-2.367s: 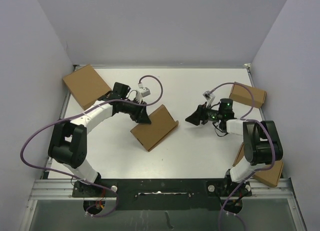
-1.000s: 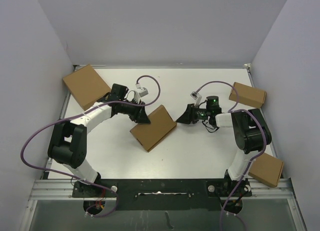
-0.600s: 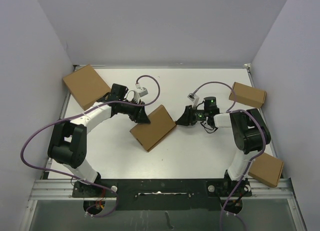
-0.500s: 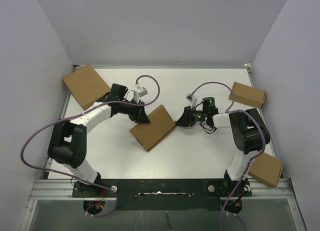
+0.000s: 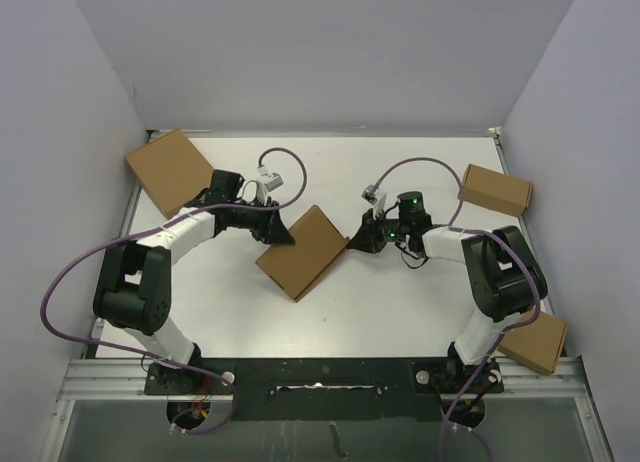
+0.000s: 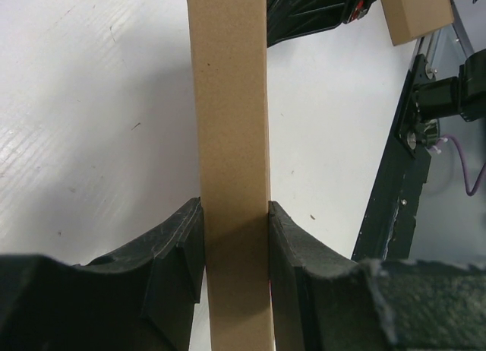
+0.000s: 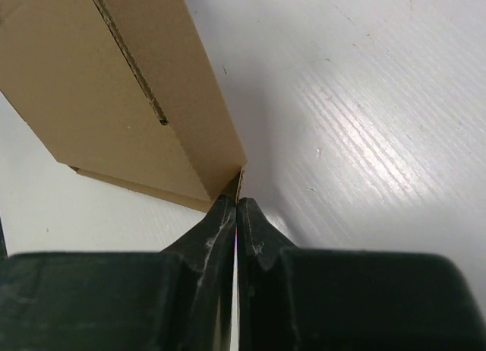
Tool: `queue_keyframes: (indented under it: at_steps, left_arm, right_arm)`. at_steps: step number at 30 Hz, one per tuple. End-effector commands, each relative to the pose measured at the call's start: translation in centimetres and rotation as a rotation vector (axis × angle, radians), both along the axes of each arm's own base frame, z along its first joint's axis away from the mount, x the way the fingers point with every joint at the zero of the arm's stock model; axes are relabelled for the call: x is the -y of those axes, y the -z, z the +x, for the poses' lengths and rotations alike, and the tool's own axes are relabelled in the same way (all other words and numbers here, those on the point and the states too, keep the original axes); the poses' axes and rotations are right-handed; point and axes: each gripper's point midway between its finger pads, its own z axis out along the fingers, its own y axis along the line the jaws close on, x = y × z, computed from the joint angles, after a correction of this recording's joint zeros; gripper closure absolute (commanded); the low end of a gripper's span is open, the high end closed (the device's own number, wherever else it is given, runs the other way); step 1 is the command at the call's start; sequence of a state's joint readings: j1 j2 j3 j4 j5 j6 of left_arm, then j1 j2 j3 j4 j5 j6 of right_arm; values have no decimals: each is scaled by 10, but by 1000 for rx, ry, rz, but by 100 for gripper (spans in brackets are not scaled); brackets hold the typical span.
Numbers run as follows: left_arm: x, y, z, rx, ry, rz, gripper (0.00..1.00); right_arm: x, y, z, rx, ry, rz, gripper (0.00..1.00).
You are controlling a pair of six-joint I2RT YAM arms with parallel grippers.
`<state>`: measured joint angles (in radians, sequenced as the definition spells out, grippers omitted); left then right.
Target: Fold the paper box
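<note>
1. At the far-left corner of the desk (image 5: 400,302) lies a flat brown cardboard piece (image 5: 172,170).
2. My left claw (image 6: 234,237) is clamped on the paper box (image 5: 300,252), with one finger pressed on each broad face at the box's far-left end.
3. The paper box rests near the middle of the desk, its broad brown top facing up.
4. My right claw (image 7: 236,210) has its jaws pressed together, the tips touching the box's right-hand corner. I cannot tell whether any cardboard is nipped between them.
5. A folded box (image 5: 495,189) lies by the far-right edge, and a second box (image 5: 535,342) lies at the near-right corner.
</note>
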<state>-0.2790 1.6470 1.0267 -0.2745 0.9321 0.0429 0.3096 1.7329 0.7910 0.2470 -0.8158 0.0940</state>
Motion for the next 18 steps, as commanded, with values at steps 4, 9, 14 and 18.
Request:
queue_keyframes:
  at_steps: [4, 9, 14, 18]
  left_arm:
    - [-3, 3, 13, 37, -36, -59, 84]
    - [-4, 9, 15, 10, -64, -83, 84]
    - [-5, 17, 12, -13, -95, -88, 84]
    - [-6, 19, 10, -20, -112, -90, 84]
  right_arm:
    - [-13, -28, 5, 192, -55, 4, 100]
    - [-17, -29, 4, 223, -60, -12, 100]
    - [-18, -24, 2, 230, -65, -29, 100]
    - [-20, -23, 0, 234, -72, -35, 100]
